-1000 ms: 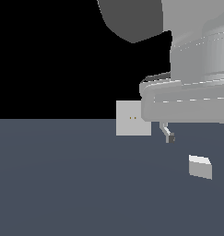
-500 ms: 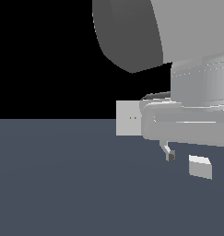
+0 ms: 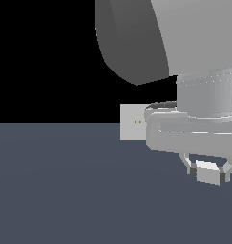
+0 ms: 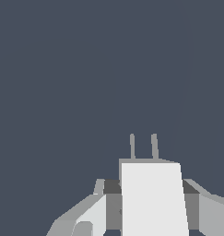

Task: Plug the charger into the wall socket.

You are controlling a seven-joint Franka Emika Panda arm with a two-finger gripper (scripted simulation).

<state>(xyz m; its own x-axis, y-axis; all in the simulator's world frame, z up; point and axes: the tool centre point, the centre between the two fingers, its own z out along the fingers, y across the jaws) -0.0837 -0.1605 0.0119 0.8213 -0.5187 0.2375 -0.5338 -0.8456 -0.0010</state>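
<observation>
Gripper [image 3: 207,171] low at lower right of exterior frame, fingers either side of charger [image 3: 207,172], dark pads against its sides: holding charger. Charger resting on dark floor [image 3: 65,190]. Wrist view: charger [image 4: 152,198] between fingers [image 4: 112,203], two prongs [image 4: 143,146] projecting from its far end. Wall socket [image 3: 131,122] upright at frame centre, partly behind arm [image 3: 194,95], well apart from charger.

The charger [image 3: 208,172] is a small white box lying on the tabletop [image 3: 65,190], two thin prongs [image 4: 143,146] sticking out of one end. The wall socket [image 3: 132,122], a light-grey square plate with two yellowish dots, stands upright well apart from the charger.
</observation>
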